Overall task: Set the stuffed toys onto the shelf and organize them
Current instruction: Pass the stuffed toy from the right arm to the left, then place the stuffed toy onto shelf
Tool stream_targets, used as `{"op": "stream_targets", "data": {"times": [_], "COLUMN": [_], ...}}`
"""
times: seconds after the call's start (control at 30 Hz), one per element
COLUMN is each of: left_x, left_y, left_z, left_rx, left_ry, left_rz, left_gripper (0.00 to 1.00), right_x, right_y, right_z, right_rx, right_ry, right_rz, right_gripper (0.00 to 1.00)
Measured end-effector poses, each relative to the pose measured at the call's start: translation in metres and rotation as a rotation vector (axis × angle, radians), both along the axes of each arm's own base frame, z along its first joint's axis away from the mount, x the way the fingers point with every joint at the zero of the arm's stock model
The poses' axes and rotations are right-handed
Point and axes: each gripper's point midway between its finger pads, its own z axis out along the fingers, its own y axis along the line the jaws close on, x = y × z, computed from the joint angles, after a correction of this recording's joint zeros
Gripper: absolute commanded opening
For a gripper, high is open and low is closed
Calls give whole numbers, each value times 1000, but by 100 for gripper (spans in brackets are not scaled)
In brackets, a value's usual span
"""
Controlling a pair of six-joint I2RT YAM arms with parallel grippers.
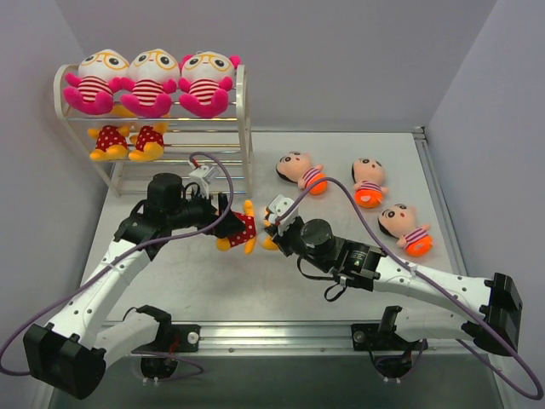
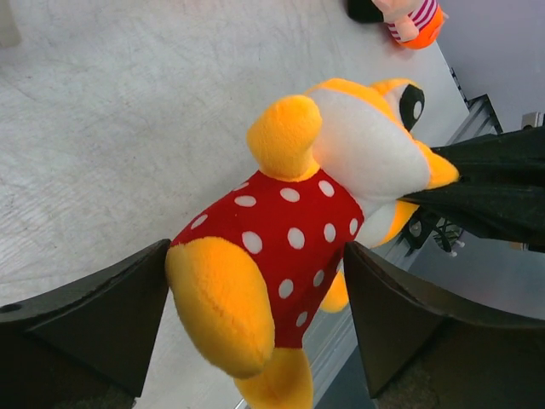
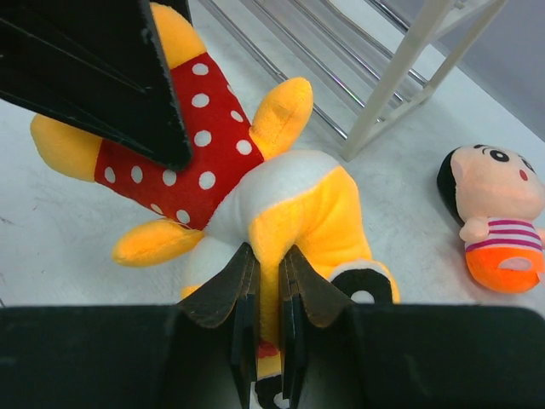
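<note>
The yellow doll in the red dotted dress [image 1: 240, 228] is in the middle, between the two sets of jaws. The right jaws are clenched tight on it. Their two fingers [image 3: 223, 294] pinch a fold of yellow plush on its head. The left jaws are spread wide. One dark finger [image 2: 85, 328] is on each side of the doll's red body, right up against it. The plush there does not look squashed. The doll is held up in the air, well clear of the tabletop [image 1: 358, 149].

The white wire shelf [image 1: 243, 111] stands past the left jaws, on the far side from the arms' bases. Three pink dolls with glasses [image 1: 149, 81] sit in a row on its top level. Two more yellow dolls in dotted dresses [image 1: 128, 141] sit on the level below, close together.

Past the right jaws and off to their right, three black-haired dolls in orange pants lie on the tabletop. One [image 1: 300, 170] is nearest the shelf's foot. One [image 1: 369, 181] lies further right. The last [image 1: 406, 228] is furthest right and a bit nearer the arms.
</note>
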Motion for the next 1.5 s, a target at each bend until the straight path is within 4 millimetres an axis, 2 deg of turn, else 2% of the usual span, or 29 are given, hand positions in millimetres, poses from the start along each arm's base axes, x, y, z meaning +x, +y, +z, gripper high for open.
{"op": "stream_targets", "data": {"times": [0.13, 0.17, 0.23, 0.27, 0.33, 0.43, 0.47, 0.5, 0.6, 0.83, 0.97, 1.13, 1.23, 1.33, 1.5], "left_x": [3, 3, 4, 4, 1, 0, -1, -1, 0, 0, 1, 7, 13, 17, 22], "left_y": [-3, -4, -5, -7, -10, -12, -12, -12, -9, -3, 5, 21, 30, 35, 45], "left_z": [-3, -3, -3, -4, -4, -2, -2, -2, -4, -19, -22, -11, -2, 2, -5], "left_rx": [-9, -12, -25, -30, -44, -64, -71, -76, -82, -93, -113, -180, -244, -331, -458], "left_ry": [7, 7, 10, 11, 15, 10, 8, 6, -2, 13, 2, -53, -78, -88, -63], "left_rz": [12, 14, 19, 16, 9, 6, 8, 11, 35, 107, 176, 304, 390, 464, 579], "left_gripper": [66, 54, 43, 34, 25, 15, 11, 8, 3, 2, 2, 2, 3, 2, 2], "right_x": [-2, -2, -1, -1, -1, 0, 0, 1, 3, 9, 11, 12, 13, 14, 14], "right_y": [1, 1, 1, 0, 0, 0, 0, -1, -2, -12, -21, -34, -40, -41, -42], "right_z": [0, 0, 0, 0, 0, 0, 0, 1, 2, 10, 19, 37, 40, 36, 21], "right_rx": [-2, -2, -3, -2, -3, -3, -1, 2, 12, 41, 69, 132, 162, 188, 252], "right_ry": [-2, -3, -4, -4, -4, -5, -5, -4, -3, -9, -15, -30, -22, 1, 65], "right_rz": [7, 4, 0, 0, -1, -5, -10, -16, -40, -110, -153, -201, -232, -257, -291], "right_gripper": [0, 0, 0, 0, 2, 15, 22, 35, 54, 70, 84, 88, 88, 88, 89]}}
